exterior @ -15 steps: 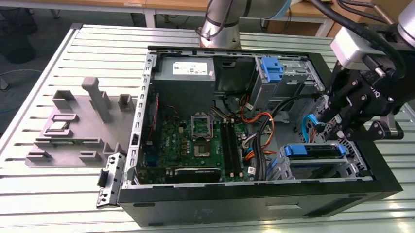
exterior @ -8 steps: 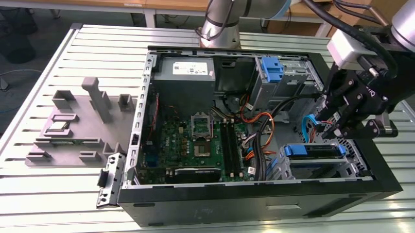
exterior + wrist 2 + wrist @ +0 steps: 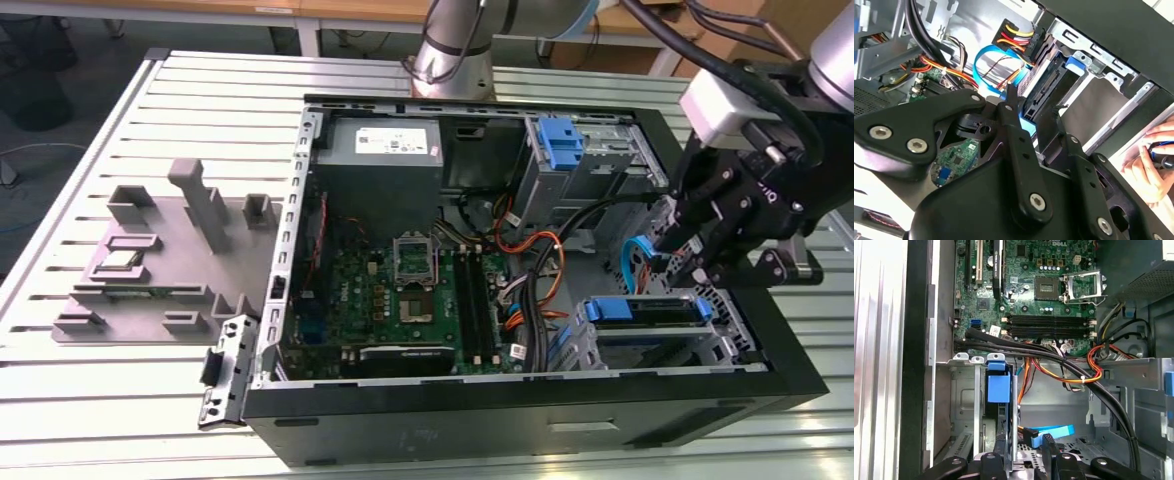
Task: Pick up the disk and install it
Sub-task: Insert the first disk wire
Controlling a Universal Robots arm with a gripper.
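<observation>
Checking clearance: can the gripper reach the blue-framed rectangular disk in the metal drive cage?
Probably yes: gripper hangs close beside the disk, case side open, no cable crossing its blue frame.

The arm (image 3: pixel 454 40) is polished silver-grey metal with black cables, a white block at its wrist, and a matte black gripper (image 3: pixel 1034 125) of linked bars fastened by silver screws.

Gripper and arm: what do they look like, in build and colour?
The gripper is matte black, with jointed link fingers pinned by silver screw heads. A pale grey block sits above it, thick black cables run to the wrist, and the arm's base column is polished silver.
</observation>
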